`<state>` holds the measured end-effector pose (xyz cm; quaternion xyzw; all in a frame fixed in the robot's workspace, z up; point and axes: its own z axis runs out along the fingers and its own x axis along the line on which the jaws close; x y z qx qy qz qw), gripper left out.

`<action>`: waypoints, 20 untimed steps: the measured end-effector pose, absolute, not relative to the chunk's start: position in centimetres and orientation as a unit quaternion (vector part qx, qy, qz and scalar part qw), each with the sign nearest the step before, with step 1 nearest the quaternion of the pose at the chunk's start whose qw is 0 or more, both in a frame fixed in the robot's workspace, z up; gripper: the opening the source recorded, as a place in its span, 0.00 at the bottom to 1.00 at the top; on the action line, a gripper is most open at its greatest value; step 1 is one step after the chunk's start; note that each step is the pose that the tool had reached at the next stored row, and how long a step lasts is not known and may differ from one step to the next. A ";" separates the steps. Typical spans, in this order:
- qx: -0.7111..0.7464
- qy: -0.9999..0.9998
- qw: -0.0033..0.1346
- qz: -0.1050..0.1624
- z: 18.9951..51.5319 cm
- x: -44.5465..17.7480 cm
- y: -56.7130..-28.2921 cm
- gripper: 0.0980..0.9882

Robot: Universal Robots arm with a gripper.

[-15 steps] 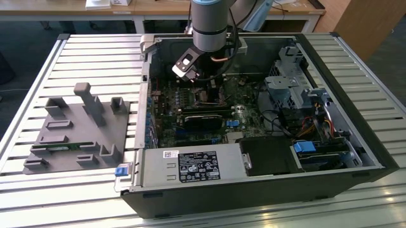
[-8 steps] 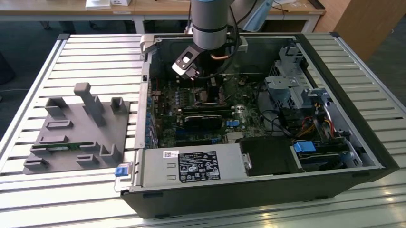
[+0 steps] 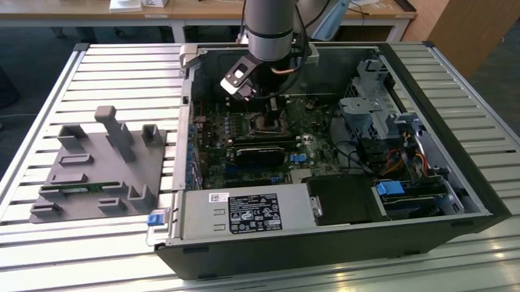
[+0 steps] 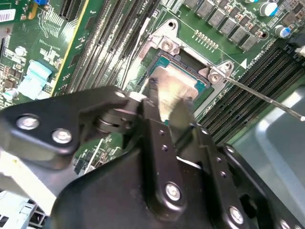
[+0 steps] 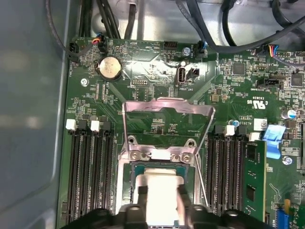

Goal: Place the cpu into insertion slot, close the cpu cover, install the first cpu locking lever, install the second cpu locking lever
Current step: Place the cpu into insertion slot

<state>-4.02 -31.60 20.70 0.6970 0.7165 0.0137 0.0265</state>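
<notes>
**Gripper [image 5: 162, 196] above a circuit board [image 5: 157, 67], first wrist view.** The jaws are closing on the chip [image 5: 159, 183], with one of the fingers [image 5: 141, 198] by each of two opposite edges. The socket [image 5: 127, 188] lies directly beneath the jaws, and the chip is at its opening. Seating cannot be judged. Beyond the fingertips the cover [image 5: 167, 101] is swung open, clear of the jaws.

From here I count 1 cpu [image 5: 159, 177], 1 insertion slot [image 4: 178, 56], 1 cpu cover [image 5: 167, 102] and 1 gripper [image 5: 162, 193] with 2 fingers [image 5: 141, 195]. I also count 1 coin cell battery [image 5: 109, 67], 2 green memory modules [image 5: 252, 176], 1 open computer case [image 3: 325, 252] and 1 grey fixture tray [image 3: 81, 182].
</notes>
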 end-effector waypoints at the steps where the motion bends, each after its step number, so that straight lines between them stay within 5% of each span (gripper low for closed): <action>1: 0.697 0.716 0.026 0.013 20.7 -4.0 -31.6 0.30; 6: 0.697 0.716 0.024 0.012 20.9 -3.9 -31.6 0.09; 20: 0.697 0.717 0.024 0.012 21.4 -3.9 -31.4 0.09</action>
